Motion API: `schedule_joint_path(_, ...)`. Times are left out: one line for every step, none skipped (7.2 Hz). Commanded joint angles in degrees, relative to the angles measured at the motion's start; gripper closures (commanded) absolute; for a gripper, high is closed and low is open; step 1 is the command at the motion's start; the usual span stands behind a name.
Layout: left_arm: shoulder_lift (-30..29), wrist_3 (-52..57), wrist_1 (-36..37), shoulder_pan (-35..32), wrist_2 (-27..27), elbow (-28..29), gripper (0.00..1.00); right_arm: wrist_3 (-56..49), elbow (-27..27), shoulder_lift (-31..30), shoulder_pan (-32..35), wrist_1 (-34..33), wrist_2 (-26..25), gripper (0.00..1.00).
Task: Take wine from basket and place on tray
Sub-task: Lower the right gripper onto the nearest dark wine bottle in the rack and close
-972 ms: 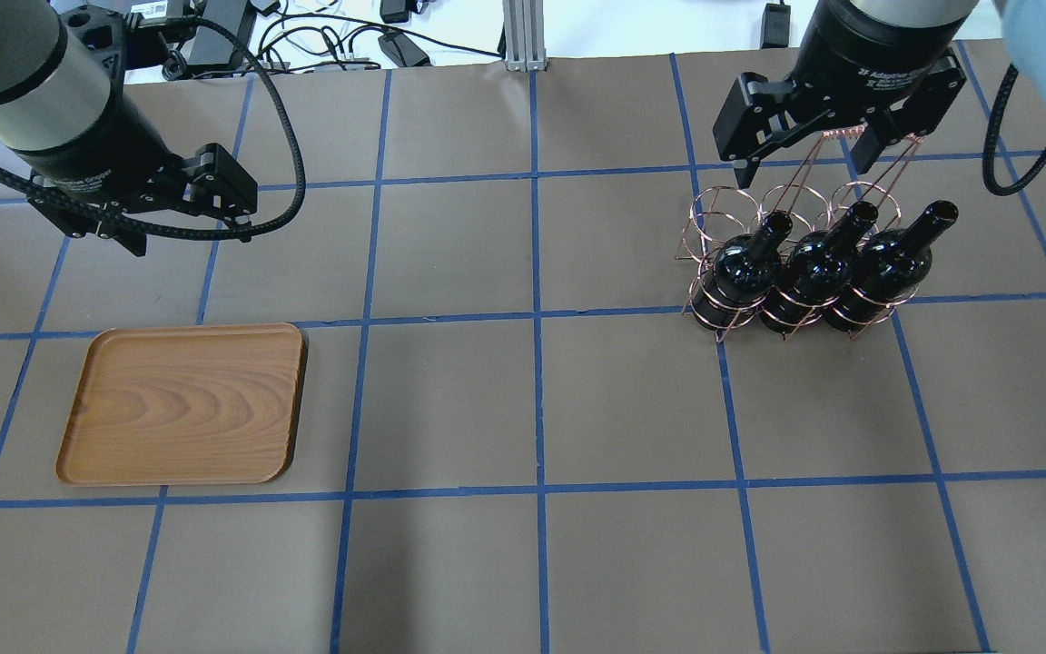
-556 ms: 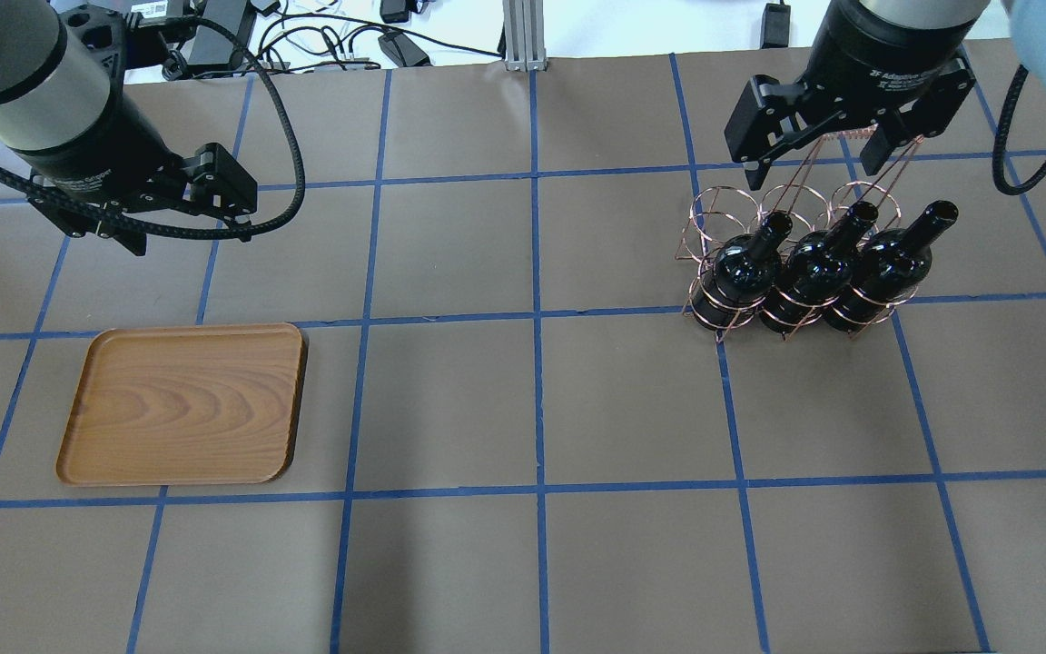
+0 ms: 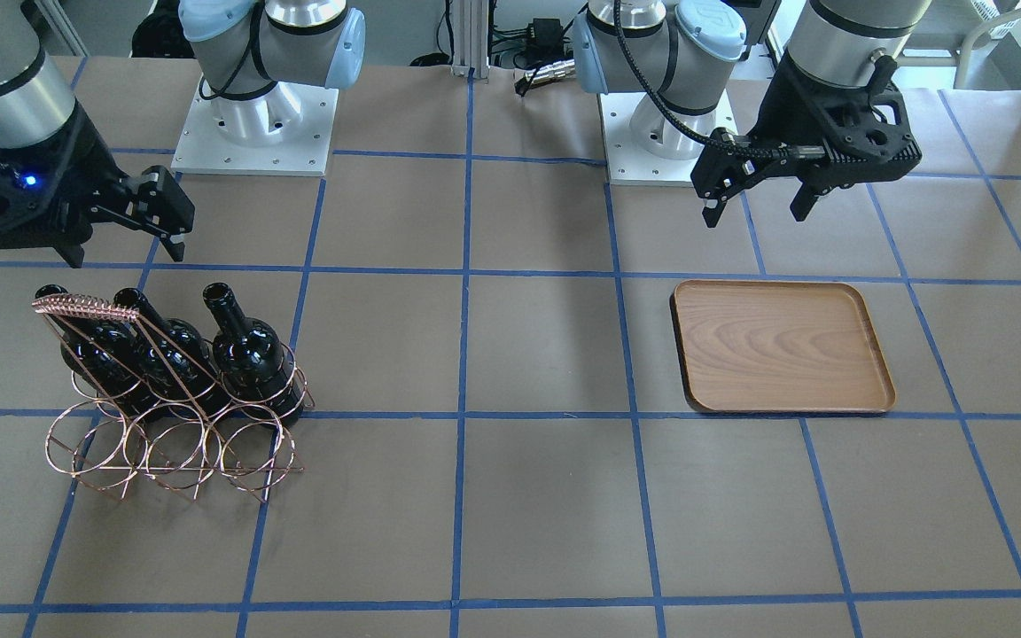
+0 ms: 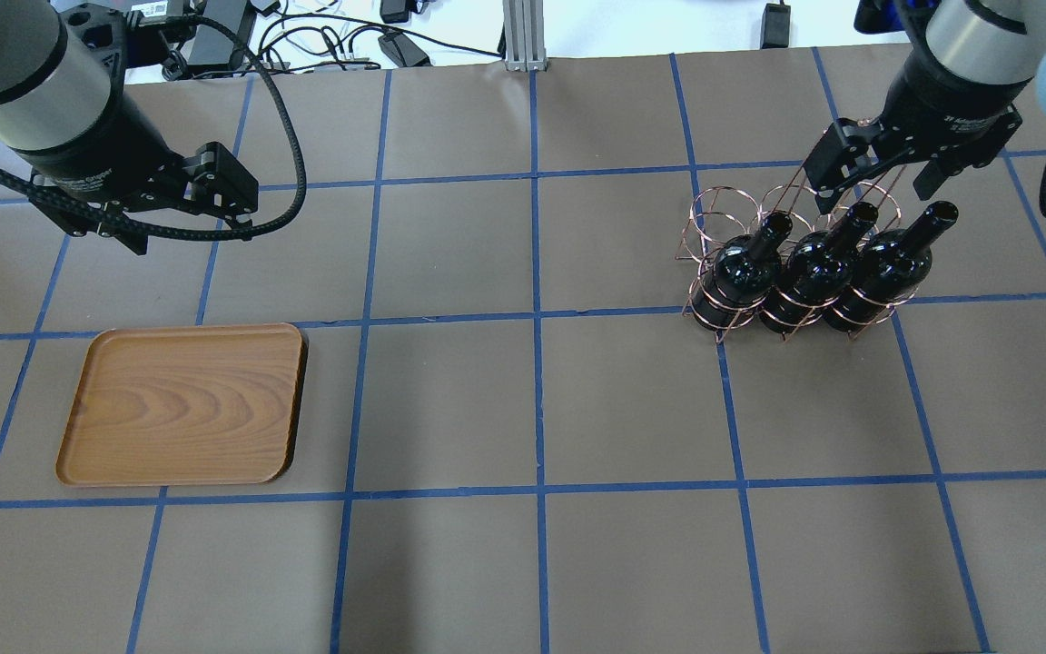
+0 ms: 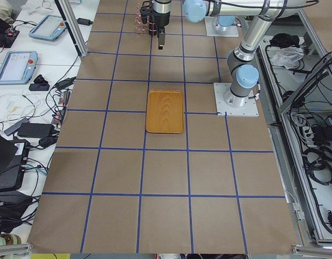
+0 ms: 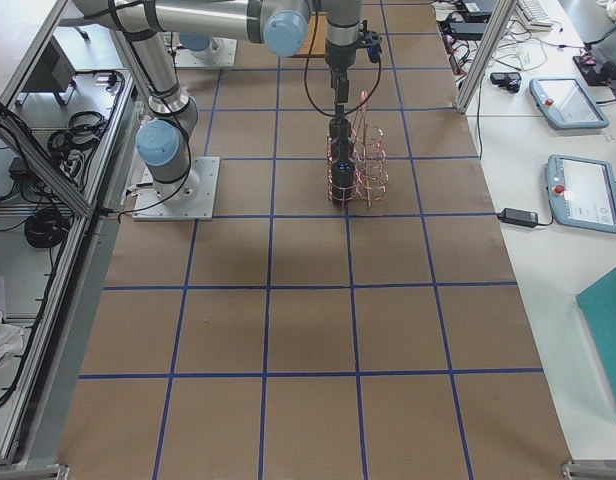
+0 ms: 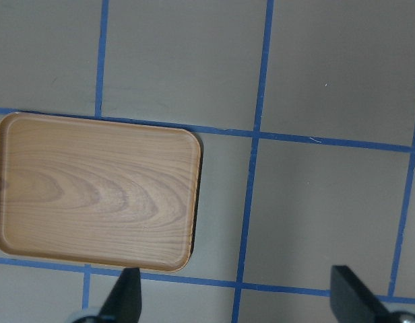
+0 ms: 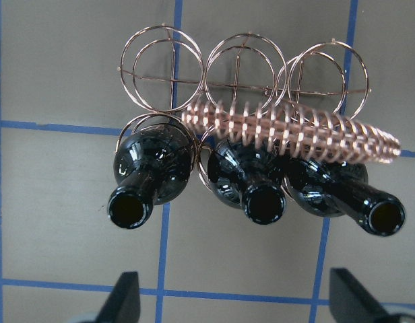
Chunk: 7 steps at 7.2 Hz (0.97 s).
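Three black wine bottles (image 4: 741, 268) (image 4: 814, 270) (image 4: 891, 259) stand in the near row of the copper wire basket (image 4: 721, 204) at the right; its far row of rings is empty. They also show in the front view (image 3: 249, 354) and the right wrist view (image 8: 153, 161), under the wire-wrapped handle (image 8: 295, 128). My right gripper (image 4: 877, 180) is open and empty, above and just behind the bottle necks. My left gripper (image 4: 187, 221) is open and empty, hovering beyond the empty wooden tray (image 4: 182, 404) at the left.
The table is brown paper with a blue tape grid (image 4: 537, 313). The robot bases (image 3: 253, 128) stand at its back edge in the front view. Cables and power bricks (image 4: 341, 45) lie past the far edge.
My right gripper has shifted right and drawn away from the overhead camera, still open, near the basket handle. Bottles, basket, tray and left arm have not moved.
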Motion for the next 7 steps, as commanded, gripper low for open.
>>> schedule_joint_path(0.35,-0.03,-0.36,0.14,0.16,0.09,0.0,-2.16,1.7,2.16,-0.54,-3.86,0.05,0.01)
schedule_joint_path(0.71,-0.55,-0.71,0.32,0.17,0.26,0.0,-2.16,1.79,3.4,-0.54,-4.74,0.13,0.01)
schedule_joint_path(0.71,-0.56,-0.98,0.32,0.25,0.18,0.0,-2.25,1.79,3.93,-0.54,-4.67,0.13,0.02)
schedule_joint_path(0.71,-0.56,-0.72,0.41,-0.18,0.18,0.0,-2.86,1.79,4.02,-0.54,-4.75,0.13,0.04)
schedule_joint_path(0.53,-0.47,-0.72,0.49,-0.1,0.18,0.0,-2.86,1.79,4.46,-0.54,-5.1,0.13,0.04)
schedule_joint_path(0.53,-0.12,-0.72,0.49,-0.01,0.18,0.0,-2.95,2.23,4.81,-0.54,-5.37,0.13,0.04)
schedule_joint_path(0.53,-0.12,-0.63,0.58,0.08,0.09,0.0,-2.95,3.28,4.9,-0.54,-6.5,-0.04,0.05)
